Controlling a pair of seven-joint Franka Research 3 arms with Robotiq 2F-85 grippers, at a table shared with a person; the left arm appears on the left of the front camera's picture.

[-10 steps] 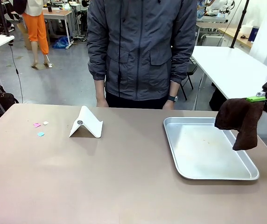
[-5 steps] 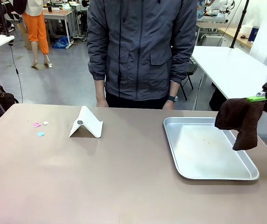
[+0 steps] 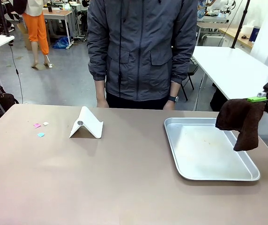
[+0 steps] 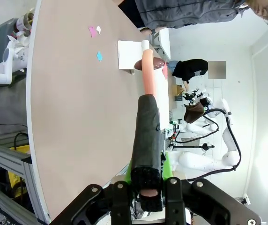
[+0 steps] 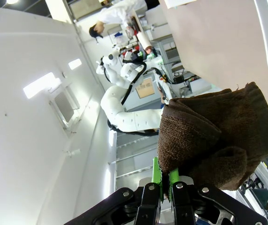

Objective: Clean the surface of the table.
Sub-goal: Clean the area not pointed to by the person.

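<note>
The table (image 3: 124, 178) is a wide brownish-tan top with three small paper scraps (image 3: 40, 128) near its far left. At the table's right edge my right gripper (image 3: 266, 100) is shut on a dark brown cloth (image 3: 241, 123), which hangs over the right side of the silver tray (image 3: 189, 176). In the right wrist view the cloth (image 5: 216, 140) bunches above the shut fingers of the right gripper (image 5: 166, 180). My left gripper (image 4: 147, 183) is shut on a grey-handled tool (image 4: 146, 136) with a salmon-pink shaft, pointing along the table (image 4: 73, 117) toward the scraps (image 4: 96, 44).
A white folded stand (image 3: 86, 124) sits left of centre at the far side. A person in a grey jacket (image 3: 141, 51) stands at the far edge, hands down. White-topped tables stand behind on the right.
</note>
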